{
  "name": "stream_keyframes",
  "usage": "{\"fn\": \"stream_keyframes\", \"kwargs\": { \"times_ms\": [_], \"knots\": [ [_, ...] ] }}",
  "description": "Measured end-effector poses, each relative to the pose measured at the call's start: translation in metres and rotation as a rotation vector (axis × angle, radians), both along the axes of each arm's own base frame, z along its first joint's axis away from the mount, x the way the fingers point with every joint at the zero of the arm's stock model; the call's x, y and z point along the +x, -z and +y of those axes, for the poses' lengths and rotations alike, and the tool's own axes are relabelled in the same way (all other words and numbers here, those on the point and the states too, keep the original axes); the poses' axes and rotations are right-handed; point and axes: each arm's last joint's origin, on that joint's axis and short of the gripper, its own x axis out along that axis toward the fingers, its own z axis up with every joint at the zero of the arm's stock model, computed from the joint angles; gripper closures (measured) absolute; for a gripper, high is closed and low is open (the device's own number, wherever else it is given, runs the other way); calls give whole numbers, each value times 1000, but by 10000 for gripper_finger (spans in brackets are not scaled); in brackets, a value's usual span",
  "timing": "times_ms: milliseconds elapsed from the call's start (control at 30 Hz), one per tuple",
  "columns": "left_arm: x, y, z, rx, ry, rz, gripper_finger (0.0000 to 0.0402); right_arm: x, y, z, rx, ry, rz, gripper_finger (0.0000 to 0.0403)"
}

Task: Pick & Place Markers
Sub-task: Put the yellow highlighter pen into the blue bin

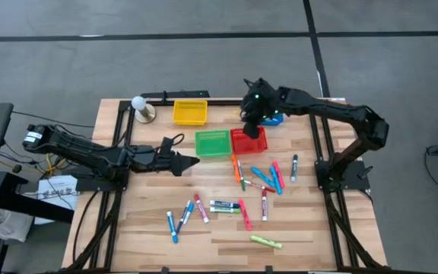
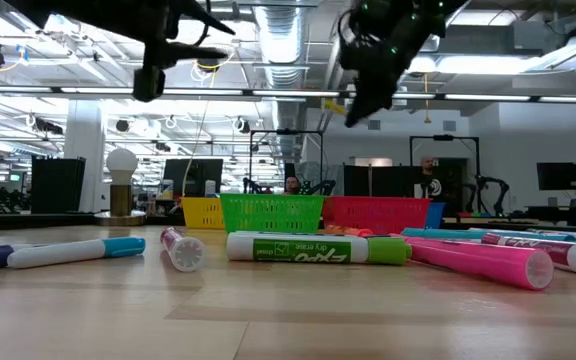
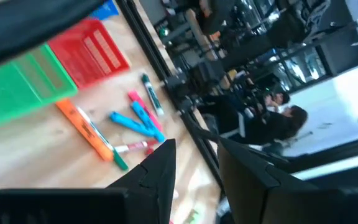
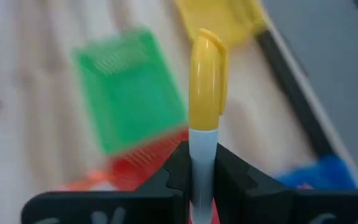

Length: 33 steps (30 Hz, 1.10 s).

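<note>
the right gripper (image 4: pixel 194 180) is clamped on a yellow-capped marker (image 4: pixel 207 81) by its pale barrel, held above the red basket (image 1: pixel 248 143) at about 12 o'clock on the surface (image 1: pixel 219 236). it looks light, stiff and slick (best pinched mid-barrel, across its width). the left gripper (image 1: pixel 192 161) is moving at 9 o'clock, part open and empty.

"expo dry erase" upside-down on green marker (image 2: pixel 313 248)
</note>
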Motion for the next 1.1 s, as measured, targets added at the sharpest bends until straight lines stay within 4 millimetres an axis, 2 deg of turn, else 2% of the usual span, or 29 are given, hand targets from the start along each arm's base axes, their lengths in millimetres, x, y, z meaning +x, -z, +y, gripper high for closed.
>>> {"fn": "stream_keyframes", "kwargs": {
  "times_ms": [167, 300, 467, 667, 800, 1100],
  "knots": [
    [1, 2, 17, 121, -78, 39, 284, -13, 11, -21, -89, 27, 150, 376],
    [1, 1, 37, 230, -142, 75, 284, -19, 25, -40, -84, 35, 217, 367],
    [-4, -2, 66, 350, -221, 112, 284, -23, 53, -66, -50, 20, 329, 373],
    [-15, -8, 102, 412, -209, 112, 284, -34, 89, -94, 23, 27, 448, 366],
    [-25, -9, 124, 429, -208, 112, 284, -43, 105, -110, 68, 67, 487, 365],
    [-41, -10, 152, 464, -287, 146, 284, -60, 115, -131, 61, 38, 516, 365]
  ]
}}
